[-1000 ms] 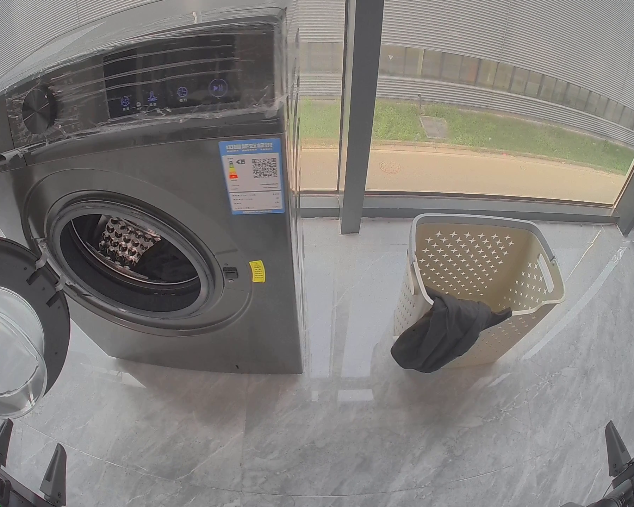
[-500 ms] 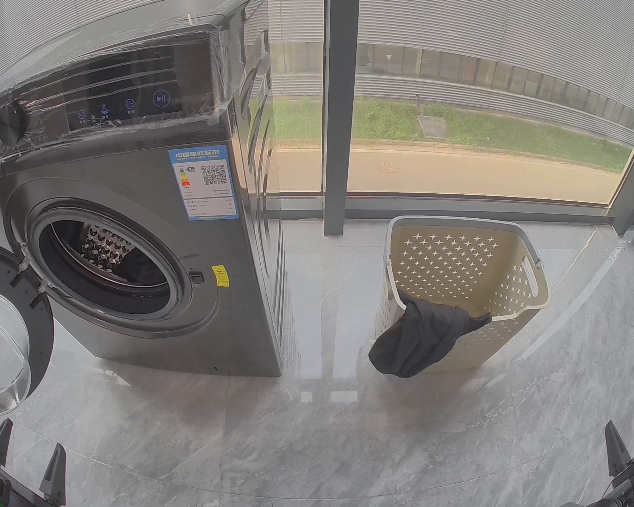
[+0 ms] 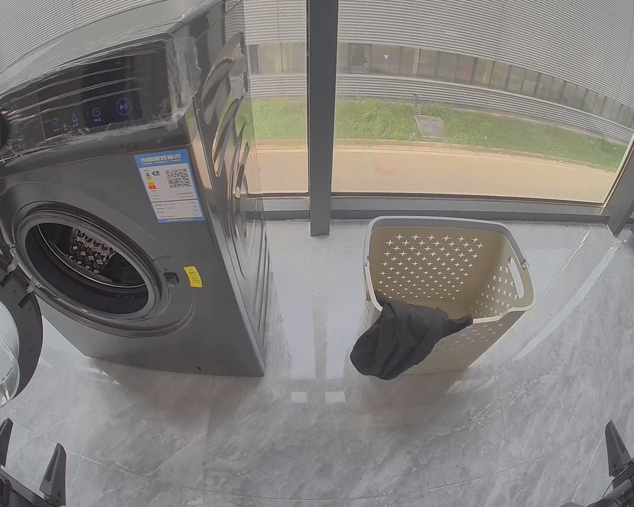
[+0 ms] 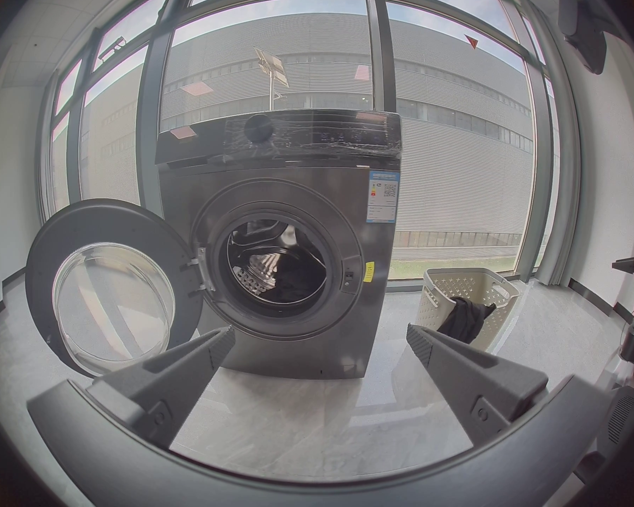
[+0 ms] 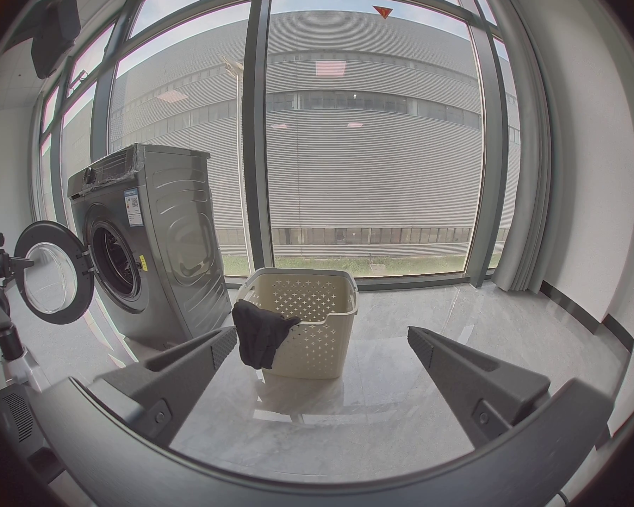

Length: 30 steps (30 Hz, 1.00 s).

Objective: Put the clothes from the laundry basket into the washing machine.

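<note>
One black garment (image 3: 398, 338) hangs over the rim of the laundry basket (image 3: 445, 220), just beside the washing machine (image 3: 120, 177), whose door (image 3: 3, 318) stands open. Left gripper (image 4: 318, 331) and right gripper (image 5: 322, 332) both have their jaws apart and empty; pickup and loading of this garment are not yet begun

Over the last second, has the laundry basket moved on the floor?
No. The laundry basket keeps its place beside the window post; the whole head view shifted together.

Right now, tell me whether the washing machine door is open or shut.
Open: the washing machine door hangs aside, leaving the drum exposed.
</note>
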Available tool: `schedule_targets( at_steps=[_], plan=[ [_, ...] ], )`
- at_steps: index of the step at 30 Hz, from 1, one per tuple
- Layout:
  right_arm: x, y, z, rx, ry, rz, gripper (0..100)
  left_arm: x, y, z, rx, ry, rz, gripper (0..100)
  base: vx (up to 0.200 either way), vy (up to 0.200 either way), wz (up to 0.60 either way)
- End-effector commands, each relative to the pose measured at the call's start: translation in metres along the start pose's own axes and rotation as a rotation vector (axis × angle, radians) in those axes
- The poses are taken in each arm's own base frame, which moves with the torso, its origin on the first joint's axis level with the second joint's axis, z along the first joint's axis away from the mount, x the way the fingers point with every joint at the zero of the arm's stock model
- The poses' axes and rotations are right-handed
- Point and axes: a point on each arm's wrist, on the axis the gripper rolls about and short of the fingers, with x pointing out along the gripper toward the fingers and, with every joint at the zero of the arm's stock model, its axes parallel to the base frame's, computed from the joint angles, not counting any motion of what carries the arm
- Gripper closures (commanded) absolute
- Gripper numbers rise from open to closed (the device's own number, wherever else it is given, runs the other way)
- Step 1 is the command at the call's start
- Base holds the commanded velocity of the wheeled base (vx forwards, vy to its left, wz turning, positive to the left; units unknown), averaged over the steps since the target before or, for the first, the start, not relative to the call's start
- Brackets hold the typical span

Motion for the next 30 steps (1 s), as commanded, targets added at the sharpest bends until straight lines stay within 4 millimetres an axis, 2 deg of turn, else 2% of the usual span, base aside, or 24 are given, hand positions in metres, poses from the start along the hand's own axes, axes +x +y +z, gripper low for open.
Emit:
schedule_targets(
  at_steps=[1, 11, 17, 30],
  plan=[
    [0.0, 0.0, -0.0052, 0.0, 0.001, 0.0, 0, 0.0003, 0.0001, -0.0047, -0.001, 0.004, 0.0, 0, 0.0, 0.0, 0.0],
    [0.0, 0.0, -0.005, 0.0, -0.001, 0.0, 0, 0.0003, 0.0001, -0.0047, -0.002, 0.004, 0.001, 0, 0.0, 0.0, 0.0],
    [0.0, 0.0, -0.0052, 0.0, 0.001, 0.0, 0, 0.0003, 0.0001, -0.0047, -0.002, 0.004, 0.001, 0, 0.0, -0.2, 0.0],
    [0.0, 0.0001, -0.0052, 0.002, 0.001, -0.003, 0, 0.0002, 0.0, -0.0047, -0.001, 0.002, 0.0, 0, 0.0, 0.0, 0.0]
  ],
)
